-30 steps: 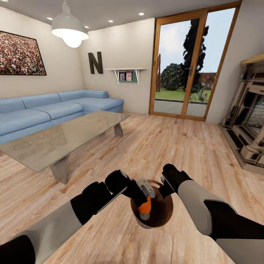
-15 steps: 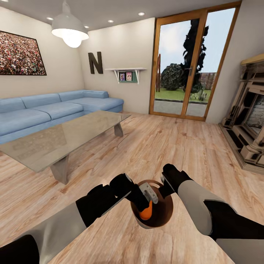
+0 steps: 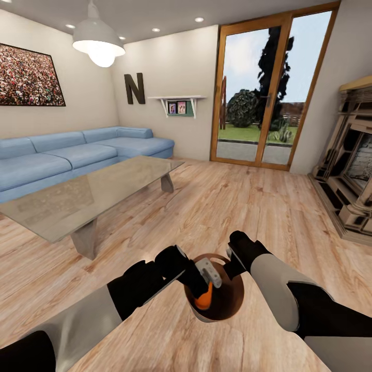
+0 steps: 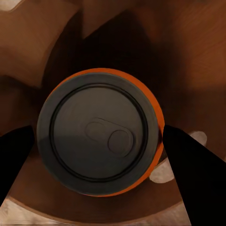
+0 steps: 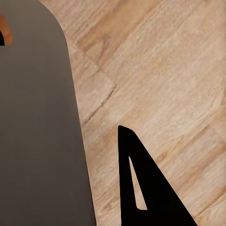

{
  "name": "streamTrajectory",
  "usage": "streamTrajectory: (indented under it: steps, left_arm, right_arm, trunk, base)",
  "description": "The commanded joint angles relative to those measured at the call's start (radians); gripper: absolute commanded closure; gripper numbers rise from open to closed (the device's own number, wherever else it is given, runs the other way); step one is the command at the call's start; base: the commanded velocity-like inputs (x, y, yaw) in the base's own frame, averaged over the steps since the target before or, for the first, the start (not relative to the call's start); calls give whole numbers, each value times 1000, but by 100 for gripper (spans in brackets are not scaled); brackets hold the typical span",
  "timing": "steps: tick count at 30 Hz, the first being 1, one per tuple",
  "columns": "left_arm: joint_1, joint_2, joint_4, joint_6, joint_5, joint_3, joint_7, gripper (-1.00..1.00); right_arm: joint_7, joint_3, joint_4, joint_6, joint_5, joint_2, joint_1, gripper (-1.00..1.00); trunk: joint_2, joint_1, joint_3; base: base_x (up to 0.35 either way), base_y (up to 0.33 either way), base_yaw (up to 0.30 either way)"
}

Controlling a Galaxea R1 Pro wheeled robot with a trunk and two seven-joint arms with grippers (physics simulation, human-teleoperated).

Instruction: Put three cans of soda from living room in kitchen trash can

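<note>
Orange soda can (image 3: 205, 298) sits low in the frame's centre, inside the trash can (image 3: 235, 302), grasped by the left end effector (image 3: 205, 289) with a finger (image 4: 195, 176) pressed on either side. The right end effector (image 3: 231, 257) clasps the bin's grey wall. Glass tabletop (image 3: 82, 196) and blue sofa (image 3: 77, 155) stand to the left, a fireplace (image 3: 351, 170) to the right.
</note>
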Motion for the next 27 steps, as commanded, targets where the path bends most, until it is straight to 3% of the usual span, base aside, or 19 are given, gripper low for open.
streamTrajectory:
  steps: [1,16,17,27]
  left_arm:
    - [0,0,1,0,0,0,-1,100]
    - [0,-6,27,0,-12,-8,0,100]
    - [0,-7,27,0,-12,-8,0,-100]
    - [0,-5,27,0,-13,-8,0,-100]
  right_arm:
    - [0,-5,0,2,-15,0,0,100]
    - [0,-4,0,2,-15,0,1,100]
    - [0,-4,0,2,-15,0,1,100]
    - [0,-5,0,2,-16,0,1,100]
  trunk:
    - [0,0,0]
    - [0,0,0]
    - [0,0,0]
    - [0,0,0]
  base:
    - [0,0,0]
    - [0,0,0]
    - [0,0,0]
    - [0,0,0]
